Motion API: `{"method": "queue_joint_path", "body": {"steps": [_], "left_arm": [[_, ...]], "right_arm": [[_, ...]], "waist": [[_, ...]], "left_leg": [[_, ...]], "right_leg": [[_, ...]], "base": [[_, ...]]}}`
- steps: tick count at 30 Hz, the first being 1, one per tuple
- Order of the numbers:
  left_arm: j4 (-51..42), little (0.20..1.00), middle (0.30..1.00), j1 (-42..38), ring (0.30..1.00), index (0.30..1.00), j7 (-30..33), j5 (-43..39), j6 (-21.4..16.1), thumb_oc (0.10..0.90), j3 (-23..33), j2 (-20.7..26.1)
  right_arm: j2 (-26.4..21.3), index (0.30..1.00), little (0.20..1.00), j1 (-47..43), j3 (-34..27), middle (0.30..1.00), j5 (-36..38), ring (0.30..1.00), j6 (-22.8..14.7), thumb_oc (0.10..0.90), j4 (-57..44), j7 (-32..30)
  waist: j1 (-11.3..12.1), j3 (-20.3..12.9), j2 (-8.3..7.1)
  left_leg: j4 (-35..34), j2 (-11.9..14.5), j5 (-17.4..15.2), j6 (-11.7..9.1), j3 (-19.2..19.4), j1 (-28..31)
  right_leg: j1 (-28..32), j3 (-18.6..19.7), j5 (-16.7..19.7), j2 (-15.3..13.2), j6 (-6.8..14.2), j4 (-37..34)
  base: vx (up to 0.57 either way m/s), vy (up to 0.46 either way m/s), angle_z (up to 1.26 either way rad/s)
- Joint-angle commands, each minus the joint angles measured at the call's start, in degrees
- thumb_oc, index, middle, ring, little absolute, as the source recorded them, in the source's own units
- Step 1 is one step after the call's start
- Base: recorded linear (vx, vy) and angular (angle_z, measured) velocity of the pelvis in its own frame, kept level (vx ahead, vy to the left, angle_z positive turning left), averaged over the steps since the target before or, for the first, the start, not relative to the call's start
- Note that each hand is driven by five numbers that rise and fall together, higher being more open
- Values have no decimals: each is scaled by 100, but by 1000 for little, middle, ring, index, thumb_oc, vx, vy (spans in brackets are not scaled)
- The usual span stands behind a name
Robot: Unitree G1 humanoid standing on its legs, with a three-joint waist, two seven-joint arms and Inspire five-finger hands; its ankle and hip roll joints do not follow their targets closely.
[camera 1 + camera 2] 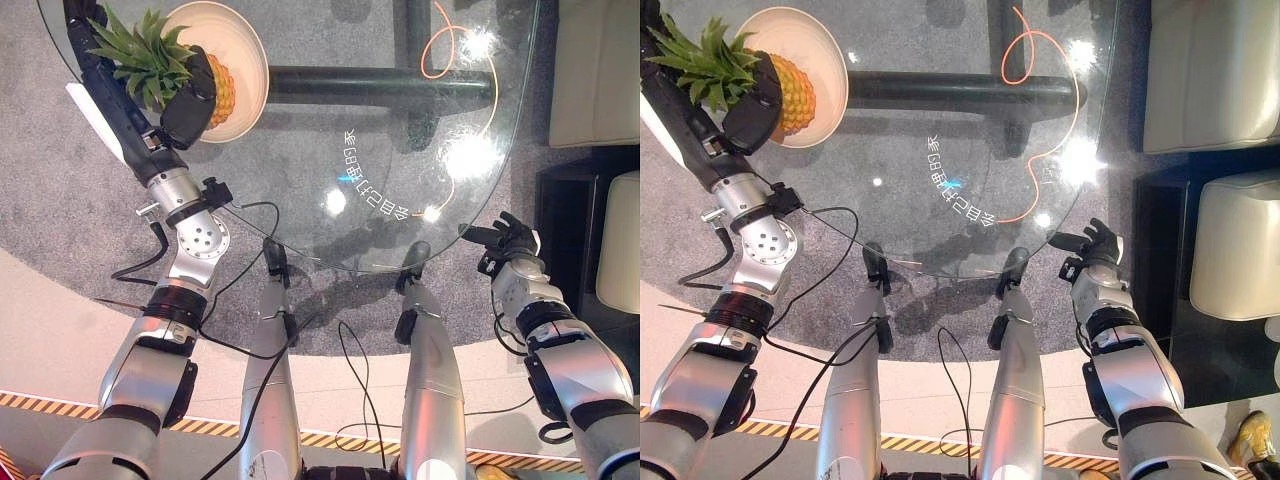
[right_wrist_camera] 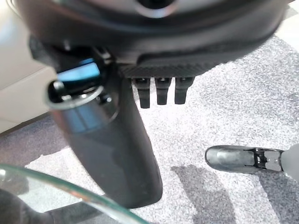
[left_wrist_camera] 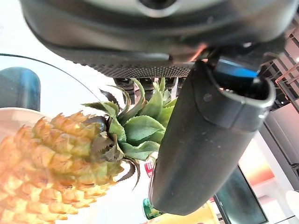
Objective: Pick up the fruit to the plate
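Pineapple (image 1: 218,92), a whole one with a yellow, knobbly body and a spiky green crown, lies on its side over a shallow cream plate (image 1: 245,40) that sits on a round glass table (image 1: 400,170) above grey carpet (image 2: 233,121). The body rests on or just over the plate, while the crown points away from it, past the rim; whether the fruit's weight is already on the plate cannot be told. It looks heavy for its size, stiff and rough-skinned, so it should not slip easily, but the leaves are sharp and bend, which makes them a poor place to hold; the firm body, near where the crown begins, is the better place. That is where the left hand (image 1: 187,95) is: its dark fingers are spread open around the fruit, with the thumb (image 3: 205,140) standing beside the leaves in the left wrist view. The left arm reaches far forward and to the left, stretched long over the table. The right hand (image 1: 1092,248) hangs off the table's near right edge, fingers loosely spread and holding nothing, above the carpet.
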Motion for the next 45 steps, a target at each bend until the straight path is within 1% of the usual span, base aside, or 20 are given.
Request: {"method": "queue_joint_path", "body": {"steps": [1,12,21,26,32,34,38,45], "left_arm": [[-757,900,900,-189,900,900,127,484,-583,800,279,115],[-1263,900,900,-64,900,900,91,748,-615,800,278,197],[-1600,900,900,-52,900,900,34,787,-558,800,282,257],[-1862,900,900,-29,900,900,-19,796,-489,800,315,264],[-2026,900,900,-25,900,900,-28,809,-447,800,347,309],[-2102,900,900,-47,900,900,-42,799,-361,800,363,322],[-2160,900,900,-24,900,900,-75,772,-313,800,381,367],[-2248,900,900,49,900,900,-230,585,-166,800,459,523]], "right_arm": [[-243,900,900,205,-210,900,60,900,-153,800,-95,-152],[-289,900,900,256,-279,900,73,900,-137,800,-92,-137],[-272,900,900,288,-321,900,102,900,-130,800,-94,-132],[-256,900,900,385,-371,900,101,900,-183,800,-49,-105],[-312,900,900,402,-415,900,84,900,-157,800,9,-45],[-302,900,900,413,-415,900,94,900,-143,800,18,-42],[-286,900,900,479,-427,900,107,900,-132,800,45,-27],[-250,900,900,761,-554,900,119,900,-146,800,93,8]], "waist": [[108,-154,-23],[158,-154,-24],[188,-154,-37],[194,-154,-19],[204,-154,-7],[209,-154,-15],[217,-154,-32],[214,-154,-63]], "left_leg": [[723,-188,-608,-206,-624,-311],[667,-184,-584,-202,-615,-164],[609,-181,-580,-204,-613,-35],[618,-176,-595,-199,-601,70],[593,-164,-585,-211,-587,160],[544,-158,-573,-214,-586,230],[424,-141,-539,-223,-572,411],[240,-96,-518,-234,-497,898]], "right_leg": [[169,-279,-104,-106,241,-82],[343,-327,-105,-126,253,-99],[474,-352,-88,-150,278,-142],[575,-353,-88,-188,296,-140],[682,-366,-80,-210,300,-185],[753,-370,-82,-208,304,-224],[926,-376,-87,-198,309,-297],[1406,-407,-80,-249,358,-454]], "base": [[0,0,0],[-4,-2,1],[-7,-7,3],[0,0,0],[0,0,0],[0,0,0],[0,0,0],[0,0,0]]}}
